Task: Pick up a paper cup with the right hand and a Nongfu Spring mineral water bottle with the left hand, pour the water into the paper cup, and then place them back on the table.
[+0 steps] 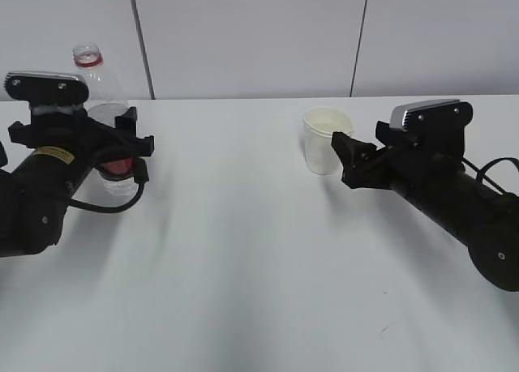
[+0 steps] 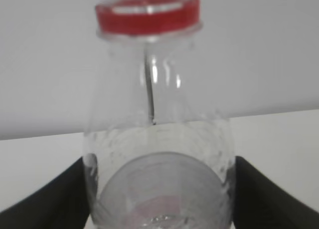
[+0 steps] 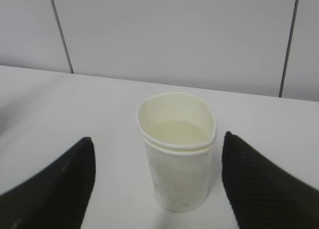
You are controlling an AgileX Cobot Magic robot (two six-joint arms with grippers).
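Observation:
The Nongfu Spring mineral water bottle [image 1: 99, 80] stands upright at the far left of the table [image 1: 243, 258], uncapped, with the red ring at its neck. My left gripper [image 1: 122, 145] is shut on its lower body. In the left wrist view both black fingers press against the sides of the bottle [image 2: 159, 139], and clear water [image 2: 159, 154] shows in its lower part. The paper cup [image 1: 324, 141] stands right of centre with a slightly dented rim. My right gripper [image 1: 345, 157] is open just to its right. In the right wrist view the cup [image 3: 177, 164] stands between the spread fingers [image 3: 60, 184] without touching them.
A grey panelled wall [image 1: 259, 32] runs along the table's far edge behind both objects. Bare white tabletop lies between the arms and toward the front. Black cables loop under the left arm [image 1: 105, 206].

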